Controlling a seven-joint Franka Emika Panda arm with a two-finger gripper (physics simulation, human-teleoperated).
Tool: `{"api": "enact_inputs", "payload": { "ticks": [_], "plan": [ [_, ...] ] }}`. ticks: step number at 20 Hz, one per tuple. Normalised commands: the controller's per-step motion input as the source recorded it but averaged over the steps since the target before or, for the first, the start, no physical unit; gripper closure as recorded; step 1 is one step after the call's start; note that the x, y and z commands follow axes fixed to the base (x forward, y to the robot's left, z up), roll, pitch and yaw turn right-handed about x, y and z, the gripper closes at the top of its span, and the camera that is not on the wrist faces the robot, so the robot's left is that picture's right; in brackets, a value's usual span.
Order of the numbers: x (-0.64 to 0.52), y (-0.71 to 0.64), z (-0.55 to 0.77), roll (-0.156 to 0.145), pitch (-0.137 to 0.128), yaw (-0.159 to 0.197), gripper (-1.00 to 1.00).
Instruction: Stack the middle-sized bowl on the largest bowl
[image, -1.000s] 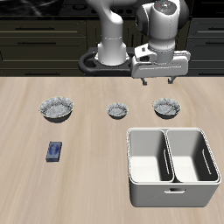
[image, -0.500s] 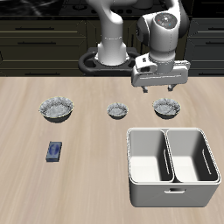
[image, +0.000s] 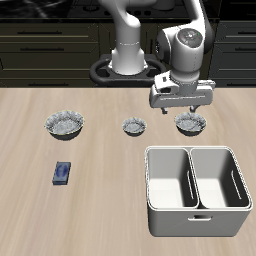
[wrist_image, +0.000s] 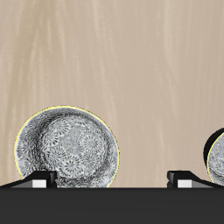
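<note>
Three grey-white fluted bowls stand in a row across the table. The middle-sized bowl (image: 191, 123) has a dark patterned inside and also shows in the wrist view (wrist_image: 66, 149). The largest bowl (image: 63, 124) stands at the other end of the row, paler inside. The smallest bowl (image: 134, 126) sits between them, and only its edge shows in the wrist view (wrist_image: 217, 157). My gripper (image: 184, 102) hangs open and empty just above and slightly behind the middle-sized bowl. Its fingertips (wrist_image: 39, 181) are spread wide, and the gripper (wrist_image: 112, 180) holds nothing.
A white two-compartment bin (image: 196, 190) stands near the table's front edge, in front of the middle-sized bowl. A small blue box (image: 63, 173) lies in front of the largest bowl. A black round stand (image: 105, 70) sits at the back by the robot's base.
My gripper has come down and forward toward the middle-sized bowl, still open. The bowls have not moved.
</note>
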Motion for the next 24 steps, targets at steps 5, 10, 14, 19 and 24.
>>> {"api": "enact_inputs", "payload": {
  "ticks": [5, 10, 14, 19, 24],
  "plan": [
    [0.0, 0.07, -0.28, -0.019, 0.022, 0.024, -1.0],
    [0.05, -0.02, -0.27, -0.016, 0.062, -0.009, -1.0],
    [-0.11, 0.15, -0.25, 0.133, 0.035, -0.002, -1.0],
    [-0.01, 0.01, -0.2, 0.031, 0.056, -0.009, 1.0],
    [-0.06, -0.01, -0.01, 0.019, 0.02, -0.023, 1.0]
  ]
}}
